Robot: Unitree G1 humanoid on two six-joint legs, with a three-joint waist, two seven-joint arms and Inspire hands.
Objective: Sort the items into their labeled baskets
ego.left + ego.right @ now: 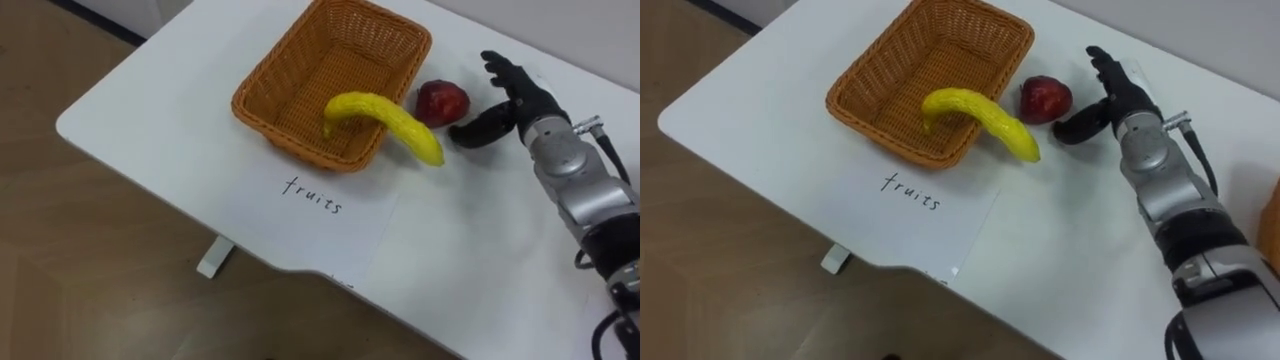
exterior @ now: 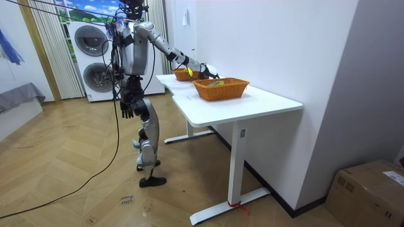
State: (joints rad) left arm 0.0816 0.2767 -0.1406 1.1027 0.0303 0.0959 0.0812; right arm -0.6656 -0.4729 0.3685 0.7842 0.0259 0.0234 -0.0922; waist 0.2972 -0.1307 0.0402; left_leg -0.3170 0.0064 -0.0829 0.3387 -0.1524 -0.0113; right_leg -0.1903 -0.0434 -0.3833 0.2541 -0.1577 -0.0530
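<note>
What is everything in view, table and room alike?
Table: one, white, by the wall.
Wicker basket: one, orange-brown, on the table.
Banana: one, yellow, across that basket's right rim, one end inside.
Apple: one, red, on the table right of that basket.
Paper sheet: one, white, handwritten, before the basket.
Second basket: one, orange-brown, farther along the table.
Washing machines: two, white, stacked behind the robot.
Cardboard box: one, brown, on the floor.
Right hand: open, beside the apple.
Left hand: hanging at the robot's side.
</note>
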